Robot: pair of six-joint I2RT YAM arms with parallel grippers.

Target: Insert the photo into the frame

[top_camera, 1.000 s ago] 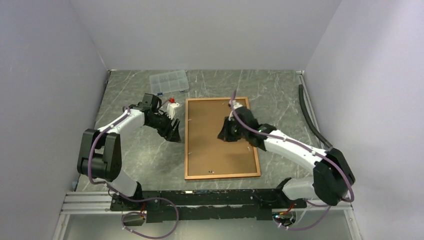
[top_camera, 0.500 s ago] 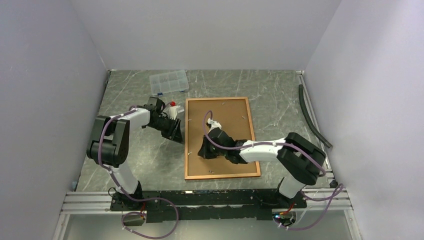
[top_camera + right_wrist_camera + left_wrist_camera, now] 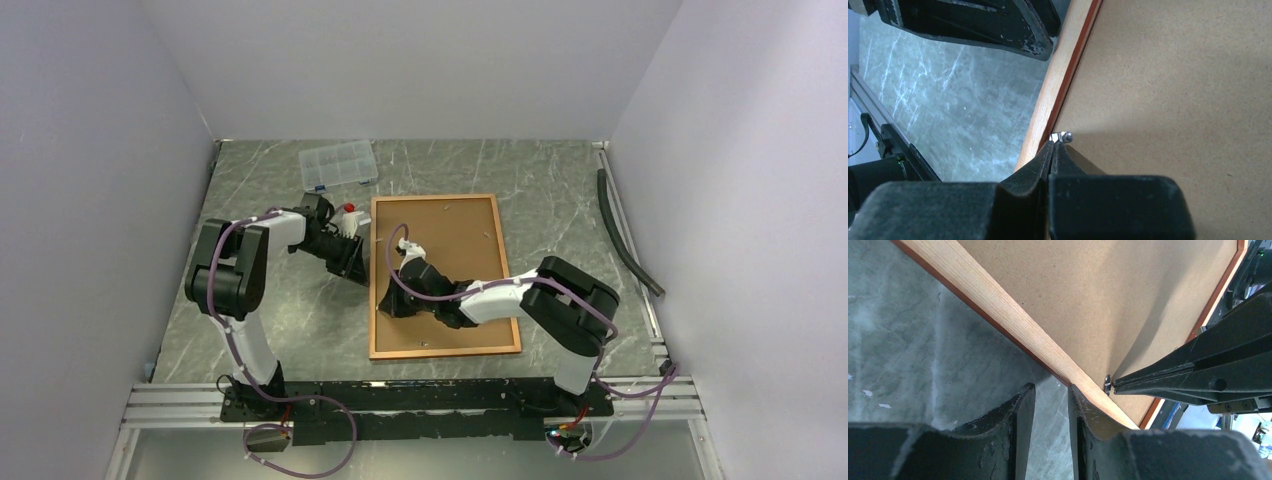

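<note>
I have the frame (image 3: 445, 351) lying back-up on the table (image 3: 280, 320), brown backing board (image 3: 455, 240) uppermost, its long side running away from the arm bases. My right pincer (image 3: 1053, 142) is pressed together to a point over the board. The small metal tab (image 3: 1063, 136) on the frame's left long rail sits right at that point (I cannot tell whether the tips actually bite it). Just across that rail, on its outer side, my left pincer (image 3: 1050, 395) stands slightly apart with only table showing in the gap, one finger against the wood. The photo I cannot see anywhere; it may lie under the board. The tab is nearer the right arm, so I judge that arm should work it while the left steadies the frame.
</note>
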